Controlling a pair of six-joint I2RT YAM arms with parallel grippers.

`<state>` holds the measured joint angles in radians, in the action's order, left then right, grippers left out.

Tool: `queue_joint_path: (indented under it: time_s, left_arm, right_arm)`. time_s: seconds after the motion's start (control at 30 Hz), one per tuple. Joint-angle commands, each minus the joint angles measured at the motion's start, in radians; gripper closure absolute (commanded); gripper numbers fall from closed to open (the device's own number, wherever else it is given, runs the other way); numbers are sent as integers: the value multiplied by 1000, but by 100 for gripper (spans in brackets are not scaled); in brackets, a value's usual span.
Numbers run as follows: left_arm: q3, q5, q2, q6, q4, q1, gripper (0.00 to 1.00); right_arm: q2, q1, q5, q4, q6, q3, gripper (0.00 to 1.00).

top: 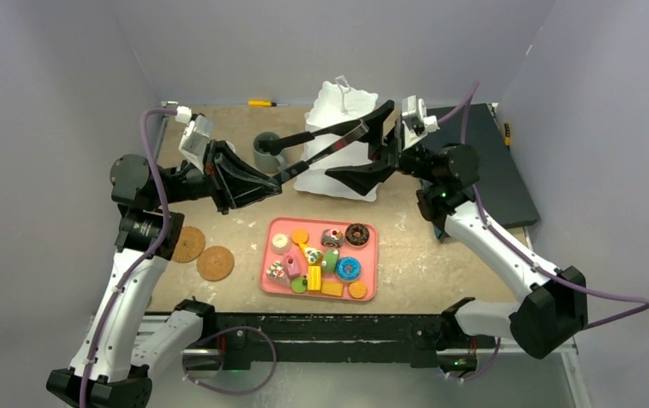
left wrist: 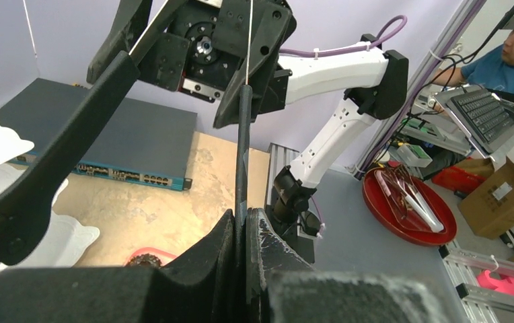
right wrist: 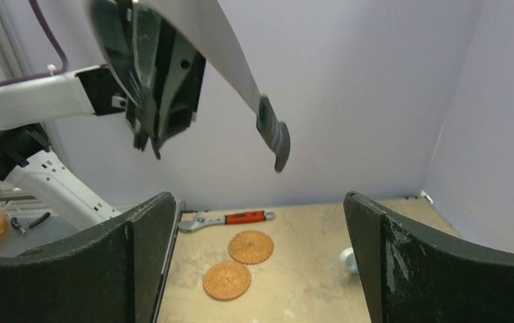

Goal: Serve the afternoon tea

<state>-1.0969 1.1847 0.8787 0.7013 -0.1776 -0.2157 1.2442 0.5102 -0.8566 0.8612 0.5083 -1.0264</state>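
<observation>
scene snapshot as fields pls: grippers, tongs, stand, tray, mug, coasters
left gripper: shut on black tongs
right gripper: open, holding nothing, facing the tongs' far end
tongs: in the air, crossing the white tiered stand in the top view
pink tray: near centre, toy pastries on it
grey mug: on table, left of stand
cork coasters: two, left of tray, nothing on them

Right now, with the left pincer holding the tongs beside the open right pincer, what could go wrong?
The left pincer grips the tongs by one end only; they may twist or slip. The open right pincer is very close, so the two could collide. The tongs hang close to the white stand and could knock it.
</observation>
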Motion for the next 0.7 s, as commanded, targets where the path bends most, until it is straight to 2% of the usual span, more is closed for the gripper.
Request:
queue_joint_path:
  time_s: [0.0, 0.17, 0.53, 0.67]
  left_arm:
    - [27, -1, 1, 19, -86, -8, 100]
    - [29, -18, 20, -17, -98, -22, 100]
    - [40, -45, 15, -76, -89, -30, 100]
    - [32, -62, 17, -111, -79, -31, 100]
  right_arm:
    - [22, 39, 6, 139, 52, -68, 1]
    - [61, 142, 53, 26, -46, -133, 1]
    - [86, 194, 115, 28, 1, -164, 1]
    - [101, 237, 150, -24, -13, -171, 1]
